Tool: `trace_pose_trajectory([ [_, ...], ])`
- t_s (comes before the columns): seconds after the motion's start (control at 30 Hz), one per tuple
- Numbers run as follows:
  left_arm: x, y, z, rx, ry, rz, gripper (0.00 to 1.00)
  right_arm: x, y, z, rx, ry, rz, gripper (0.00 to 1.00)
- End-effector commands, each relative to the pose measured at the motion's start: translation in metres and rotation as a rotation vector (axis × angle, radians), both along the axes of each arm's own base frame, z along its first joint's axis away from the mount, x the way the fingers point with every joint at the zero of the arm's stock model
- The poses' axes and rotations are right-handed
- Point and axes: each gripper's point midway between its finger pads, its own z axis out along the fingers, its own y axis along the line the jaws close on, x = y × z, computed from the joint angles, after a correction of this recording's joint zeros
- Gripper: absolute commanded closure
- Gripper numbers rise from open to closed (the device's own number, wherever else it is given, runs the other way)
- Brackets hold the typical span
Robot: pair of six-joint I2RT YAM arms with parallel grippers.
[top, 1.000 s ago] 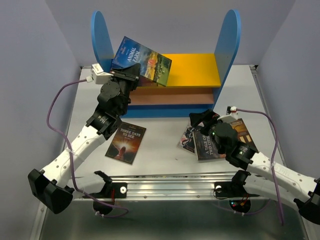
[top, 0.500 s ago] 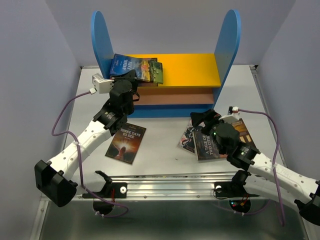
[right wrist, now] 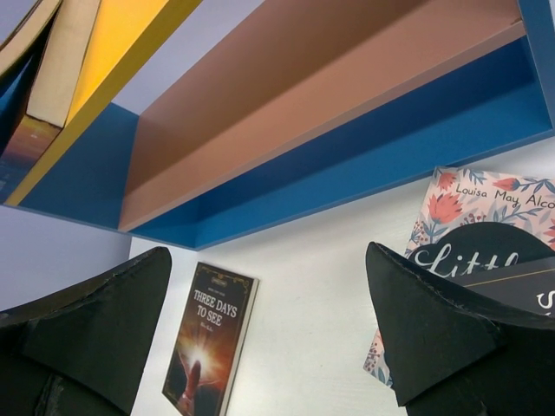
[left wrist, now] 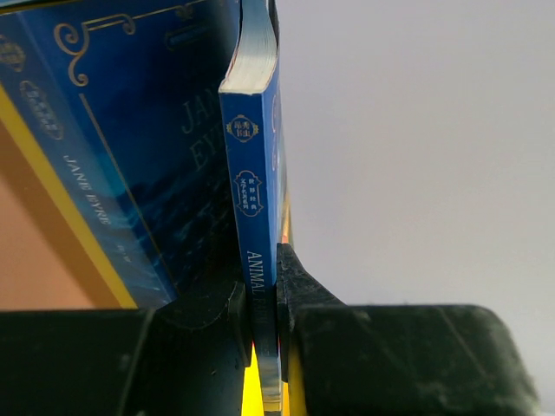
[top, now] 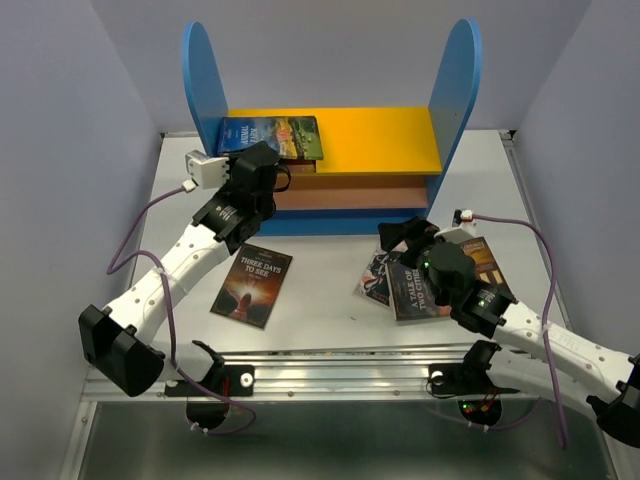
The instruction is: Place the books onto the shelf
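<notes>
**Lay the blue book flat, then let go clean**

The table has the shelf at the back. The shelf's yellow top board carries two books at its left end, right by the left side panel. The Animal Farm book lies over the Jane Eyre book. From the wrist view there looks to be a wide wedge of gap btwn the covers, so it's prob not fully down yet.

On the table, the Three Days to See book lies alone left of centre, and a pile of books sits on the right.

The left gripper is clamped on the Animal Farm book's near edge, one finger on each cover. The right gripper hovers well above the pile w/ fingers spread wide, holding nothing.

How to do it well, as I judge it:
- Drop the wrist till the covers meet.
- Open only a little.
- Back straight out toward the base so the lower finger doesn't drag either book off the front.
- Don't shove fwd, or both books could slide toward the back edge.
</notes>
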Motion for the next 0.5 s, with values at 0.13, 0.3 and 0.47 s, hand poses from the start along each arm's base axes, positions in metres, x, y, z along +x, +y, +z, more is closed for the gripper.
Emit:
trace_pose_trajectory([
  [0.13,0.0,0.011,0.032,-0.055,-0.051,0.077,1.0,0.004,-0.004,0.031,0.026,-0.06,-0.033,0.0],
  [0.3,0.004,0.007,0.027,-0.049,-0.033,0.067,1.0,0.004,-0.004,0.033,0.028,-0.064,-0.031,0.0],
  [0.47,0.003,0.01,0.018,-0.08,0.016,0.095,1.0,0.005,-0.003,0.031,0.026,-0.061,-0.028,0.0],
])
